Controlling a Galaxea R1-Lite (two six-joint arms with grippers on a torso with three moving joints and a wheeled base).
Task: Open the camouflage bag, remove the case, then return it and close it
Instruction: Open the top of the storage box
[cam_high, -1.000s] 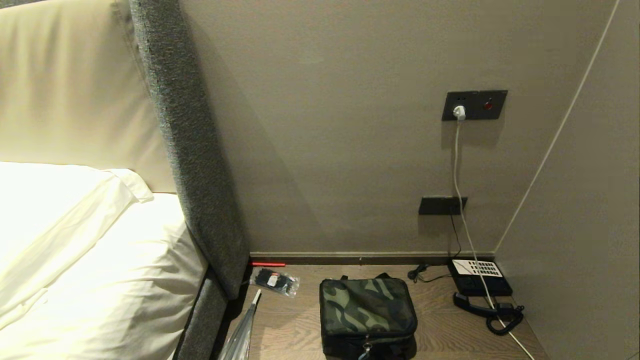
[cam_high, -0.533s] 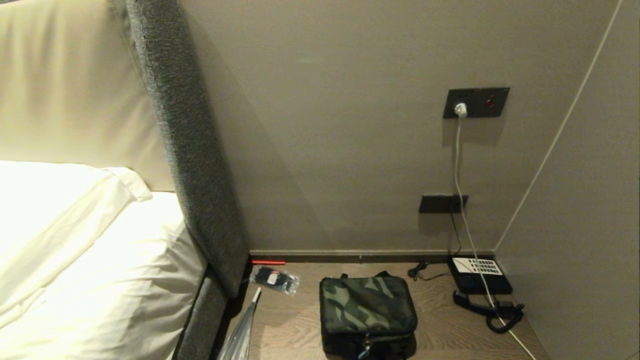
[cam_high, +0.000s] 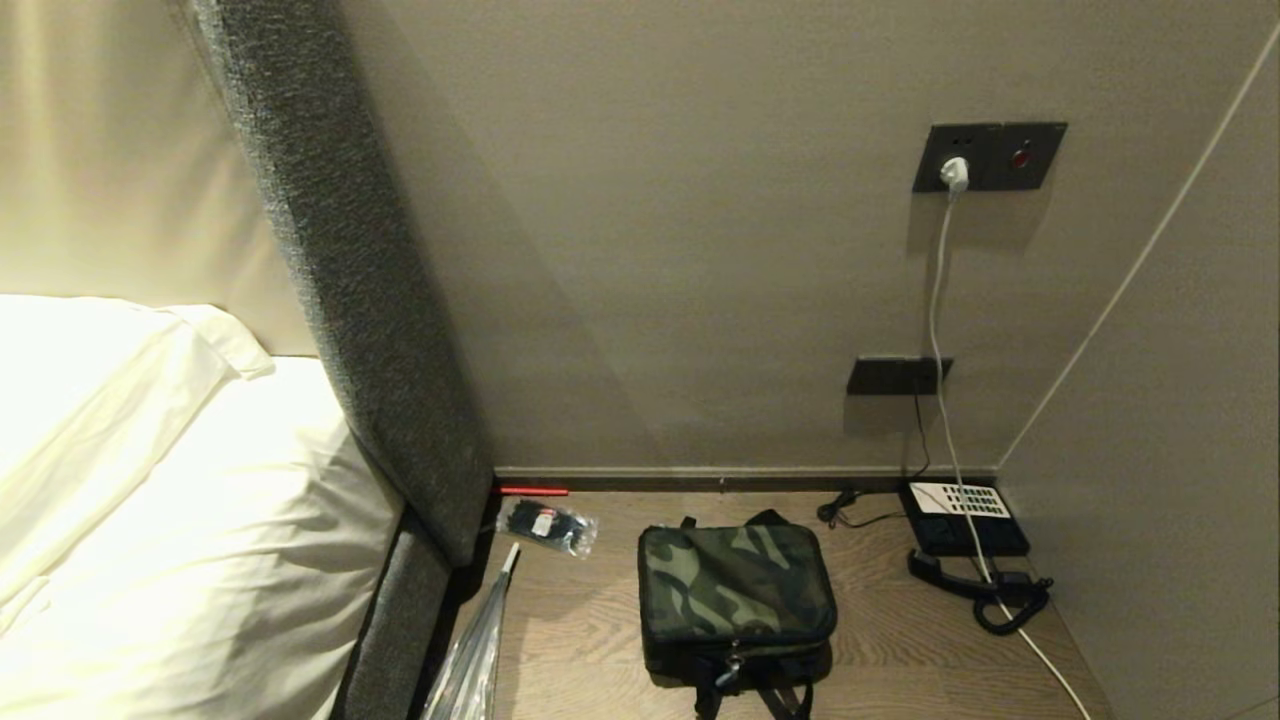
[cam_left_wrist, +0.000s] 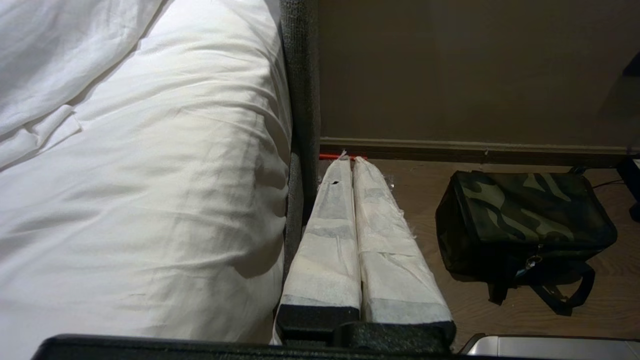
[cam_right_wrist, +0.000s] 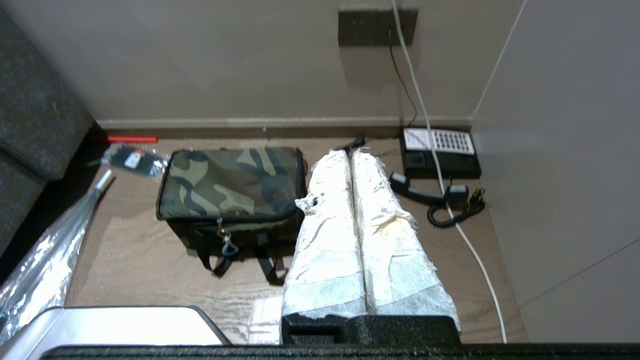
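Nothing of the task is judged done. The camouflage bag (cam_high: 736, 590) is seen zipped shut on the wooden surface (cam_high: 590, 640); the case is not seen. The left gripper (cam_left_wrist: 350, 162) and right gripper (cam_right_wrist: 351, 155) are pressed closed, empty, well short of it.

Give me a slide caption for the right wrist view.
Shut right gripper hangs above the floor beside the zipped camouflage bag, telephone nearby.

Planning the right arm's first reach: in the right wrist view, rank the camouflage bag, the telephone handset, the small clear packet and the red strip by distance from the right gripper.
From the right gripper, shut:
1. Camouflage bag, right beside it.
2. Telephone handset, on its other side.
3. Small clear packet, beyond the bag.
4. Red strip, by the wall.
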